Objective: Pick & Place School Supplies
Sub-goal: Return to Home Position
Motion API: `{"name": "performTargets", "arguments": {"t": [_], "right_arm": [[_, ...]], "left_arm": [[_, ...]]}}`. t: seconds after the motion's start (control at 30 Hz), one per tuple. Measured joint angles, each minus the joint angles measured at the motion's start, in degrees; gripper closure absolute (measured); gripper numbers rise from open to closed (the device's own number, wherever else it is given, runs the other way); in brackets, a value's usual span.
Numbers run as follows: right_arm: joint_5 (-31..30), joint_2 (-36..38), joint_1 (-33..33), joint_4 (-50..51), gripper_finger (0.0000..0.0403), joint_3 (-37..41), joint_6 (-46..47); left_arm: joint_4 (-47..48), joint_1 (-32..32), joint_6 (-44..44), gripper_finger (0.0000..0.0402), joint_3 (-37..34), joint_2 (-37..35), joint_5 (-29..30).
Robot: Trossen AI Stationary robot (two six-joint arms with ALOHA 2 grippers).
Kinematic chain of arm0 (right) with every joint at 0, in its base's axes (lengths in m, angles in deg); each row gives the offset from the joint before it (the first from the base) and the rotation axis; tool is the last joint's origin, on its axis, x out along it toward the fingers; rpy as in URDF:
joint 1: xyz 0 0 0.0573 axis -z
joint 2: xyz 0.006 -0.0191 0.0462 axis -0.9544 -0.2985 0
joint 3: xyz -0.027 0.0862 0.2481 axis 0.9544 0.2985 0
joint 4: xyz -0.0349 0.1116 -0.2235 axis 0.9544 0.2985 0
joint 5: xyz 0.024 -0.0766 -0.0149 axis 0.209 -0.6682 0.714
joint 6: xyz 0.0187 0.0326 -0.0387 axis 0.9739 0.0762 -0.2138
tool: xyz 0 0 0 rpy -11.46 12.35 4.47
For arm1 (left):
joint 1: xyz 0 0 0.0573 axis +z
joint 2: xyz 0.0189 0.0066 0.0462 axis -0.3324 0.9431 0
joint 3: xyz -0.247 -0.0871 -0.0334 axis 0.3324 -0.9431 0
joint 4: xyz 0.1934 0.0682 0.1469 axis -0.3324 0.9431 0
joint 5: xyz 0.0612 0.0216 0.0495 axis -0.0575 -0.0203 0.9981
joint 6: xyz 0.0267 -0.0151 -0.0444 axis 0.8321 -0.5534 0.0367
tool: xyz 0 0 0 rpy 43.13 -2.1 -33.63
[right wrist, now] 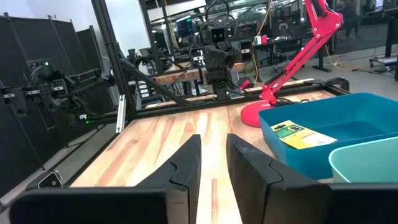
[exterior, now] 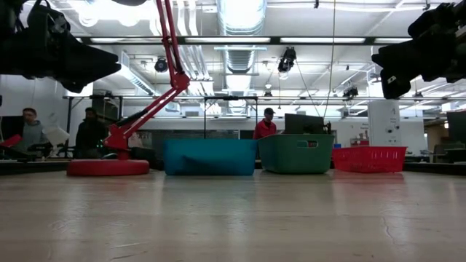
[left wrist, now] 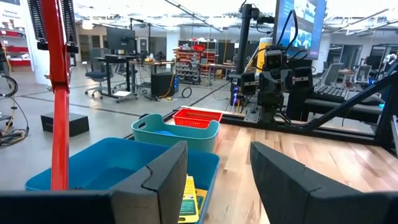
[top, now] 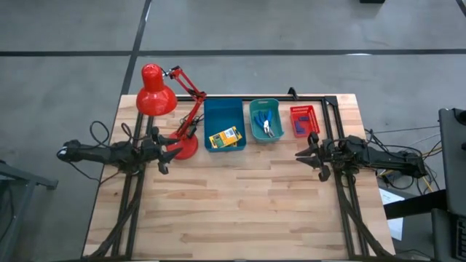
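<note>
Left gripper (top: 173,149): raised off the wood at the left side of the table (top: 240,211), fingers partly open with nothing between them.
Right gripper (top: 302,154): raised at the right side, facing the left one across the bare wood. A narrow gap shows between its fingers, and it holds nothing.
Crayon boxes (top: 224,137): yellow and green, lying in the blue bin (top: 207,120) near its front wall, just beyond the left gripper's fingertips. How many there are cannot be told.
Pliers (top: 266,125): blue-handled, in the teal bin (top: 253,116), between the two grippers and nearer the table's back edge.
Erasers (top: 301,128): small dark bits in the red bin (top: 304,110), just behind the right gripper and too small to count.
In the way: the red lamp (top: 156,94) has its round base just beside the left gripper, between it and the blue bin. Its jointed arm leans over that corner.
Beyond the table: people (exterior: 263,125) in the room.
</note>
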Motion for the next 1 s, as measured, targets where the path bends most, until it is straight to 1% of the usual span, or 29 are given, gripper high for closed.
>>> {"name": "performTargets", "arguments": {"t": [0.33,0.73,1.0], "right_arm": [[-0.02,0.00,0.00,0.00,0.0318,0.00,-0.02],[-0.04,0.00,0.00,0.00,0.0335,0.00,-0.02],[-0.04,0.00,0.00,0.02,0.0324,0.00,-0.02]], "left_arm": [[-0.41,0.04,0.00,0.0219,0.00,0.02,-0.02],[-0.47,0.03,0.00,0.0219,0.00,0.02,-0.04],[-0.50,0.00,0.00,0.0219,0.00,0.02,-0.07]]}}
